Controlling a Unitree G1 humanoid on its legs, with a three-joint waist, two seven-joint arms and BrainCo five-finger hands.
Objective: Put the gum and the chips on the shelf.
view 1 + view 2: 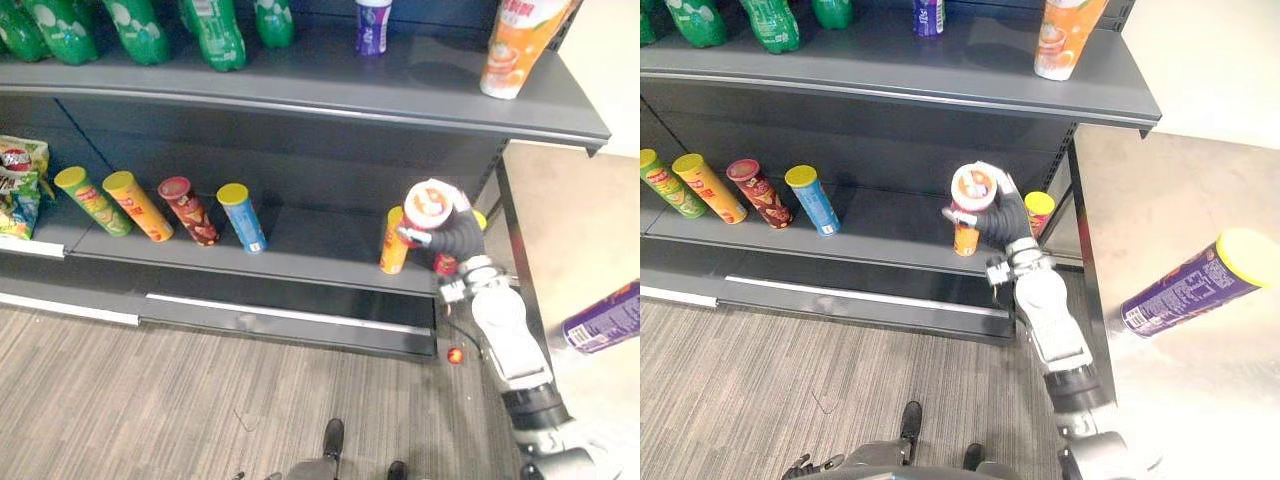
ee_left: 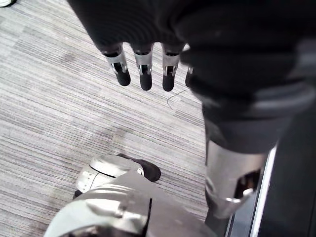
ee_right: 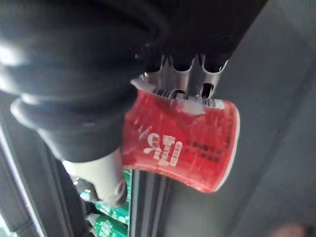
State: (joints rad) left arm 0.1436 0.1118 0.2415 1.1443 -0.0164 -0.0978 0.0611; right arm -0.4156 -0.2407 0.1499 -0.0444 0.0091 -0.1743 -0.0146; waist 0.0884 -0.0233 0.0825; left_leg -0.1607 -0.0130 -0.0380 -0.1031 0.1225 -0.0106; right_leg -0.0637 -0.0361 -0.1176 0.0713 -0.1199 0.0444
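Right hand (image 1: 1006, 216) is curled round the red gum tub (image 1: 975, 188) at the lower shelf (image 1: 310, 250), just beside an orange can (image 1: 392, 248); whether the tub touches down, I can't tell. A purple chips can (image 1: 1195, 285) lies well off right. Left hand (image 2: 144, 69) hangs slack, fingers straight.

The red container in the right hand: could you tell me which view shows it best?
The right wrist view: the red container shows its printed side, the right hand curled round it. Both eye views show its round lid from above, by the lower shelf. The left wrist view faces the floor.
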